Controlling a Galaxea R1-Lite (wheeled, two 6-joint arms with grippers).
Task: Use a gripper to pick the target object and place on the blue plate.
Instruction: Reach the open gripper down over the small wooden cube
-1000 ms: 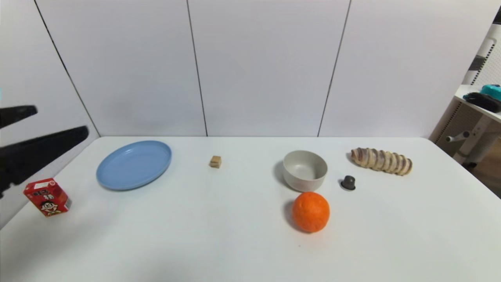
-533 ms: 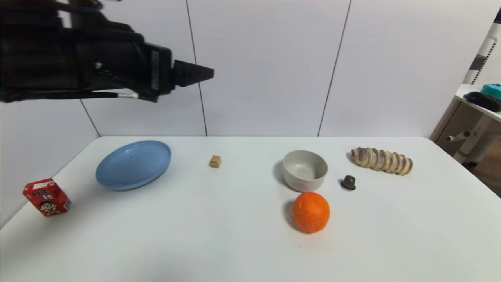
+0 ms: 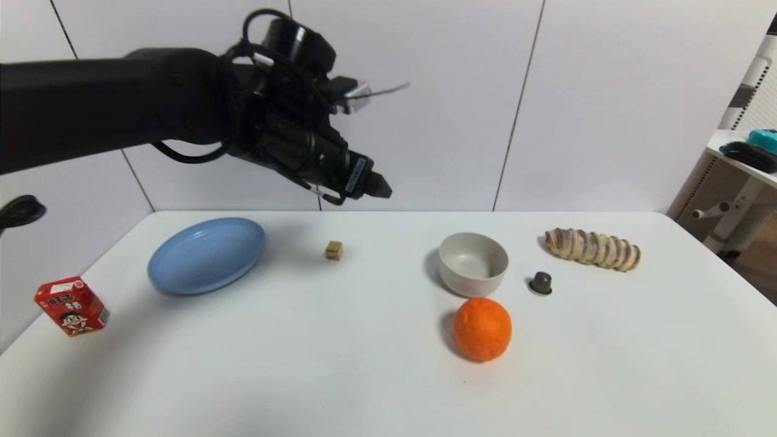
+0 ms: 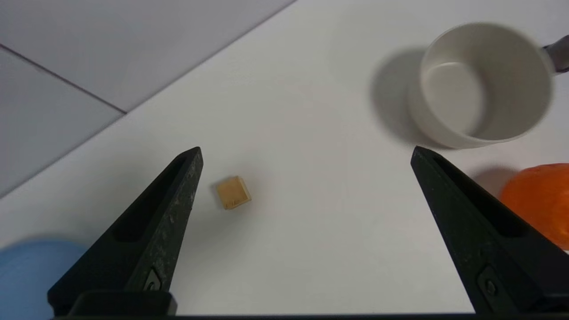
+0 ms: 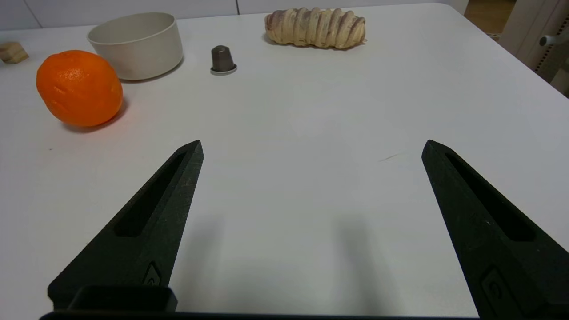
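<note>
Left hand [image 3: 379, 185]: raised above the counter [image 3: 364, 376], tilted downward, fingers spread wide, nothing between them.
Right hand [image 5: 311, 149]: low over the near right part of the counter, fingers spread wide, holding nothing.
Target object [image 3: 334, 250]: tan cube resting on the counter between the blue plate [image 3: 182, 282] and the grey-white bowl [image 3: 473, 264]; apart from both; in the left wrist view it lies just beside one fingertip.
Blue plate: far-left area of the counter, nothing on it.
Red carton [image 3: 73, 305]: left counter edge; cartoon face printed on front; lettering too small to read.
Orange [image 3: 482, 328]: just in front of the bowl.
Dark capsule [image 3: 540, 283]: right of the bowl.
Bread roll [image 3: 592, 249]: far right.
</note>
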